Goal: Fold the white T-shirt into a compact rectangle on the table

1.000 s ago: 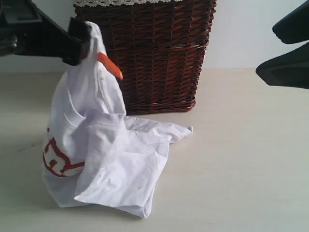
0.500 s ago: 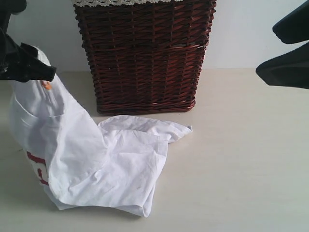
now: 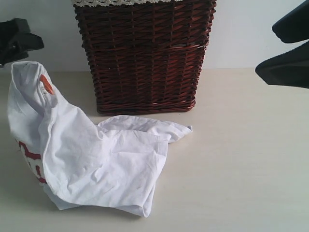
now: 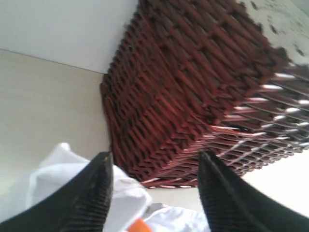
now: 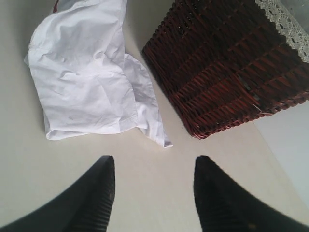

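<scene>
The white T-shirt [image 3: 96, 159] lies crumpled on the left of the table [image 3: 231, 159], in front of the basket. Its collar end with an orange label [image 3: 47, 83] still stands up at the far left, and part of the red print [image 3: 31, 157] shows on its left side. My left gripper [image 3: 29, 43] hovers just above that raised end, open and apart from the cloth. In the left wrist view the left gripper [image 4: 154, 157] has the T-shirt [image 4: 53, 169] and the label [image 4: 140, 225] below it. My right gripper [image 3: 264, 50] hangs open over bare table at the right, nothing between its fingers [image 5: 154, 159].
A dark red-brown wicker basket [image 3: 145, 53] with a lace-trimmed liner [image 3: 120, 2] stands at the back, just behind the shirt. It also fills much of the left wrist view [image 4: 193, 87]. A pale wall runs behind the table.
The left gripper carried the shirt's collar end leftward, then let it go and pulled away to the left. The raised cloth has sunk and spread lower. The right gripper has not moved.
</scene>
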`<state>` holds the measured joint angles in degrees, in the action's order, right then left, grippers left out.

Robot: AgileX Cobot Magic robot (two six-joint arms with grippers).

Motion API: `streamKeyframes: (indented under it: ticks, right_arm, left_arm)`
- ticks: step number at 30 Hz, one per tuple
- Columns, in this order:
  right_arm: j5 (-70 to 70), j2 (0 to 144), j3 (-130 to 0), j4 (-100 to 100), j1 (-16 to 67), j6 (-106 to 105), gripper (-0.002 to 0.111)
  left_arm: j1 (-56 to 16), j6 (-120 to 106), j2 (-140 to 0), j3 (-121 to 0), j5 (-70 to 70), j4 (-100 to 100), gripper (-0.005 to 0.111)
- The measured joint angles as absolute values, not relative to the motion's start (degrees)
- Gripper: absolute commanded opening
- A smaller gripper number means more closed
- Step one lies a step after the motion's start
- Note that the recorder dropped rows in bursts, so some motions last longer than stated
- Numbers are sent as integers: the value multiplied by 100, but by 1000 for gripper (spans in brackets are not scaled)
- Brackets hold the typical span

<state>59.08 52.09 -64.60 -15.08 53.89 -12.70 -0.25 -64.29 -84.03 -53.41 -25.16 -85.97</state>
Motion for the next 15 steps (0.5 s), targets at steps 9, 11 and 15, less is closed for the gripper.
streamKeyframes:
  ticks: [9, 11, 15]
  right_arm:
    - [5898, 5209, -6460, -1495, 5389, -1270, 49]
    - [5898, 5209, -6460, -1495, 5389, -1270, 49]
    - [5886, 5209, -6460, -1495, 5389, -1270, 49]
  left_arm:
    - [-124, -8161, -8529, -5826, -4597, -7644, 62]
    - [-446, -8860, -8399, -5861, -4844, -7008, 62]
    - [-1348, -9840, -8262, -5751, -4778, -4469, 64]
